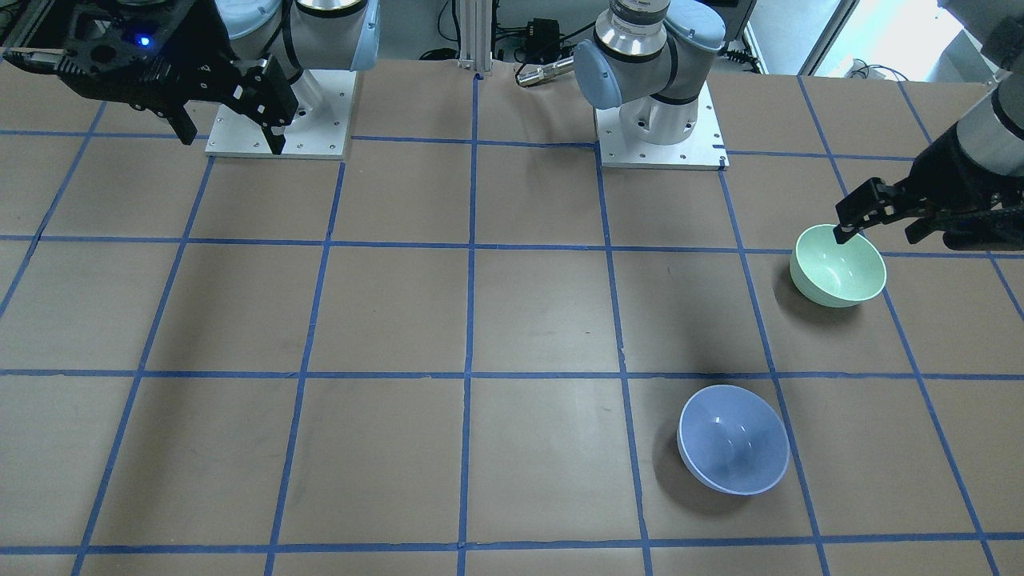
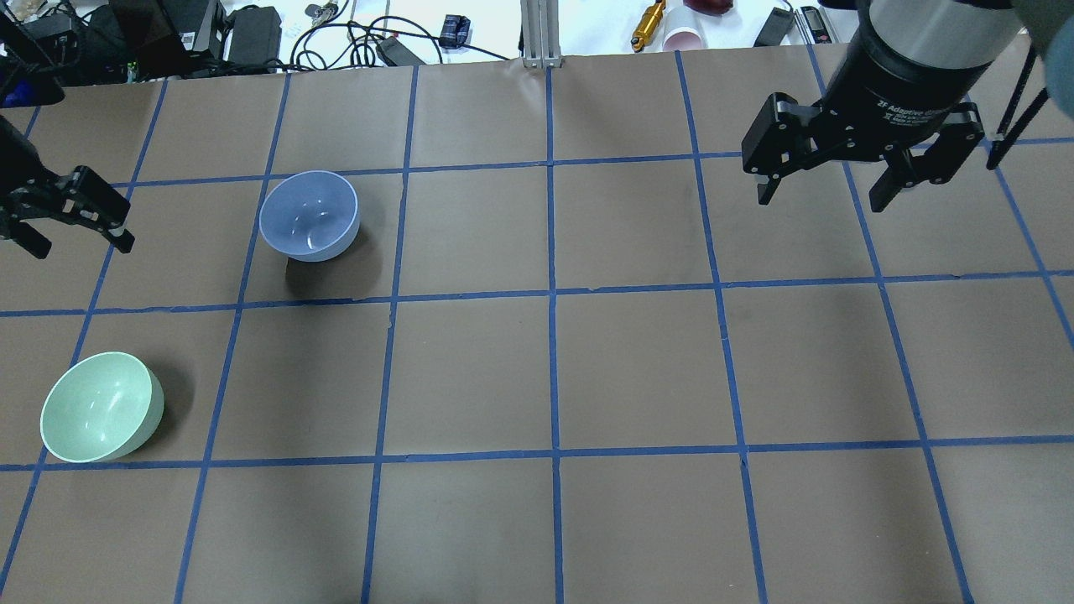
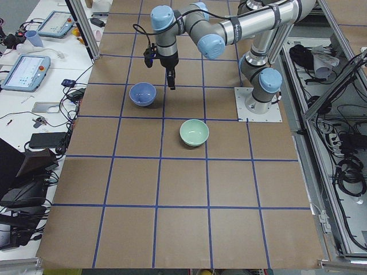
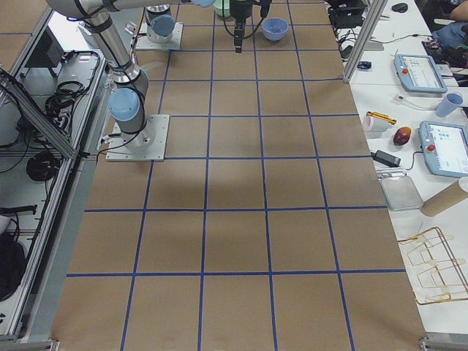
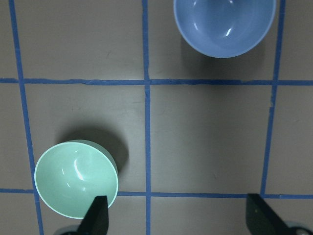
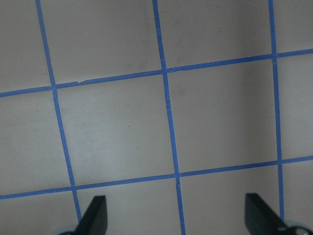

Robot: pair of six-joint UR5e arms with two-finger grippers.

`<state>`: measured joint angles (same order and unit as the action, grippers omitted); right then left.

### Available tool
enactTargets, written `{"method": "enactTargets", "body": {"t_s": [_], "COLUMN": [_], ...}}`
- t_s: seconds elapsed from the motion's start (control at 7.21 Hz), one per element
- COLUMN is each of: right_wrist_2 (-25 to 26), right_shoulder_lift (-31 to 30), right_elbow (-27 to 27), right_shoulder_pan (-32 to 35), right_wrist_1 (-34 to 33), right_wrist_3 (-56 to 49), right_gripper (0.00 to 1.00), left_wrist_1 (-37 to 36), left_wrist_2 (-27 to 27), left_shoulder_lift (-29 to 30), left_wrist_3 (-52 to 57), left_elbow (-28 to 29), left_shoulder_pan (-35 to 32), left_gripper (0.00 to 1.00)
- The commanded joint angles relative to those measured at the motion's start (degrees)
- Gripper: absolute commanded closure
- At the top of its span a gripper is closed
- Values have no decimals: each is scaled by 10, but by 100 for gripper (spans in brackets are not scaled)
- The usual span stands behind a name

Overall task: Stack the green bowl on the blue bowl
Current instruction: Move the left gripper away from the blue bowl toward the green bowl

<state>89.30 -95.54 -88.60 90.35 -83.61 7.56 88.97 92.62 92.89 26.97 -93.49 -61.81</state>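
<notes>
Green bowl sits upright on the bench at the far left of the overhead view, on the robot's left side, empty and untouched. Left hand hangs raised near it with its fingers spread wide, holding nothing; in the left wrist view one fingertip lines up with the bowl's near rim, though the hand looks to be above the bowl and not on it. Further right and farther from the robot stands the blue bowl, upright too and well apart from the green one. Far right, the right hand hovers wide open over bare bench, carrying nothing.

Judging from this layout, the pickup is the weak point: the green bowl is glossy and thin-rimmed, so a pinch on one wall could slip, or tip the bowl as it rises. A finger coming down on the rim instead of astride it could shove the bowl away. At the drop, an off-centre release could leave it cocked on the blue bowl or nudge that bowl aside.

Count: two bowls, one green and one blue; two hands, both empty.
</notes>
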Motion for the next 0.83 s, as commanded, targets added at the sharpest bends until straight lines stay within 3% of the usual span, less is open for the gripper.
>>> {"method": "enactTargets", "body": {"t_s": [0.0, 0.28, 0.55, 0.69], "right_wrist_2": [0, 0, 0, 0], "right_shoulder_lift": [0, 0, 0, 0], "right_elbow": [0, 0, 0, -1], "right_shoulder_pan": [0, 0, 0, 0], "right_wrist_1": [0, -1, -1, 0], "right_wrist_3": [0, 0, 0, 0], "right_gripper": [0, 0, 0, 0], "left_wrist_1": [-43, -75, -158, -206], "left_wrist_2": [-30, -34, -37, -67], "left_shoulder_lift": [10, 26, 54, 69], "left_wrist_3": [82, 166, 247, 262], "left_elbow": [-28, -47, -90, -121], "left_shoulder_pan": [77, 122, 173, 194], "left_gripper": [0, 0, 0, 0]}}
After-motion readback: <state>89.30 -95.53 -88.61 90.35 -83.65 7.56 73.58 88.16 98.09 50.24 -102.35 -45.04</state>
